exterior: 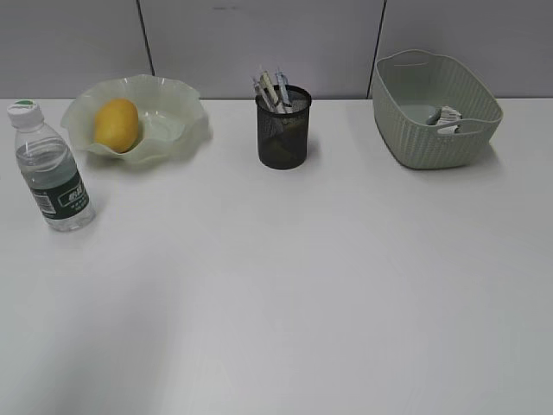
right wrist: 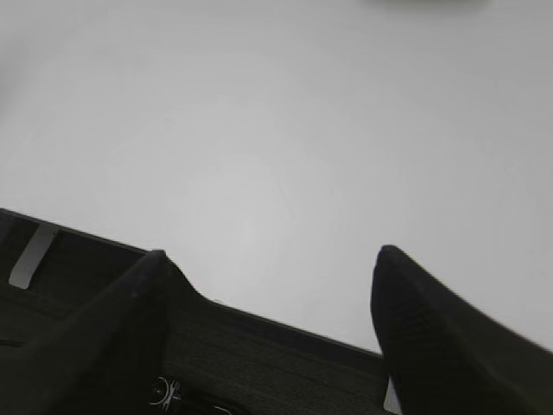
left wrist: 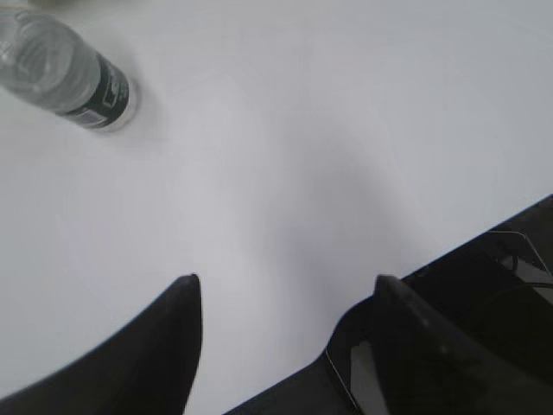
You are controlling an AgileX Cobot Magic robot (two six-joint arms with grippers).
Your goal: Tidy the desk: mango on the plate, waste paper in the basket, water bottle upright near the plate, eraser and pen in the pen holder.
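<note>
Bottle (left wrist: 65,73) upright, up-left of left gripper (left wrist: 285,290); both grippers wide, empty; right gripper (right wrist: 268,259) over desk edge.

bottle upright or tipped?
Upright. The bottle stands on its base on the desk, white cap on top, just left of the plate; the left wrist view shows it standing too.

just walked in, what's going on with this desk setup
Nothing is being handled. Both grippers, left and right, hang open and empty at the desk's near edge. The mango sits in the plate, pens stand in the pen holder, paper lies in the basket, and the water bottle stands upright.
</note>
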